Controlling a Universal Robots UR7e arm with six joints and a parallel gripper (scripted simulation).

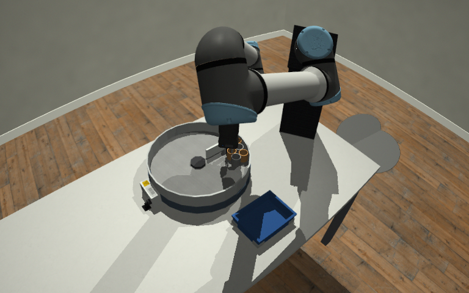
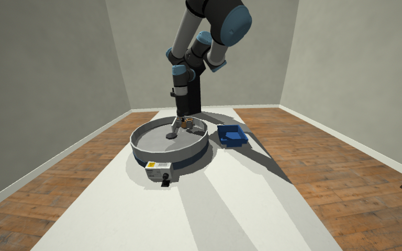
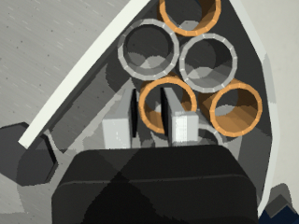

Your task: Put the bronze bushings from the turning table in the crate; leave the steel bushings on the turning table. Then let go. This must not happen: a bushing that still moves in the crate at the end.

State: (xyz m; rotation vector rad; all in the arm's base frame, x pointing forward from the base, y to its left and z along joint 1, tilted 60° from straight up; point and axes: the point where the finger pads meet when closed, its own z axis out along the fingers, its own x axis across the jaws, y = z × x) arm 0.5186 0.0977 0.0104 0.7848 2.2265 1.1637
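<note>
Bushings stand upright and bunched on the turning table (image 1: 221, 199) (image 2: 168, 157). The wrist view shows one bronze bushing (image 3: 189, 33) at the top, one at the right (image 3: 238, 125) and one by the fingers (image 3: 143, 117). Two steel bushings (image 3: 149, 77) (image 3: 207, 89) stand among them; a third (image 3: 214, 133) is partly hidden by the gripper. My gripper (image 3: 149, 103) points down, partly open, with nothing held. Its right finger overlaps the opening of the near bronze bushing; its left finger is outside that ring. Fingertip height is unclear. The blue crate (image 1: 276, 229) (image 2: 234, 143) looks empty.
A white guide plate (image 1: 214, 150) (image 2: 173, 124) (image 3: 79, 65) runs from the dark hub (image 1: 197, 162) (image 2: 171, 135) (image 3: 28, 159) toward the bushings, left of the fingers. A raised wall rings the turning table. A white box (image 1: 148, 188) (image 2: 158, 170) sits at its outer side.
</note>
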